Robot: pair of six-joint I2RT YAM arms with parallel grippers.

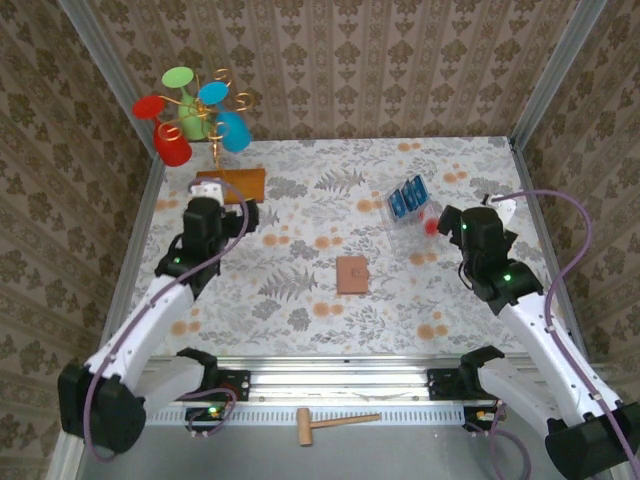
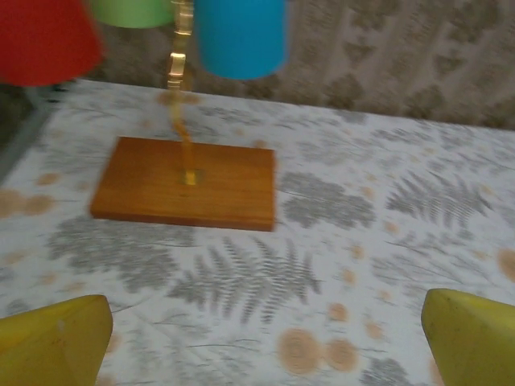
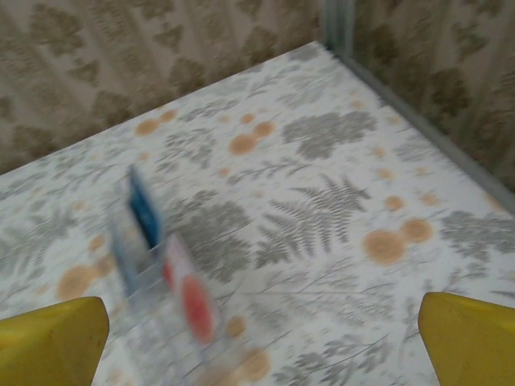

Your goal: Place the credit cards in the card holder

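We saw the card holder (image 1: 351,274) closed and flat on the table (image 1: 300,230), centre of frame, well apart from both hands. Left hand (image 2: 265,331) was open and empty, facing the wooden slab (image 2: 187,184), upper left. Right hand (image 3: 261,338) was open and empty, near the clear tray (image 3: 165,281). Credit cards (image 1: 407,198) stood on edge in that tray, upper right.

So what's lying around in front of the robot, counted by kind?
Credit cards, blue: 3 that I can make out
Clear tray: 1
Card holder: 1
Cup stand: 1
Wooden mallet: 1
Total: 7
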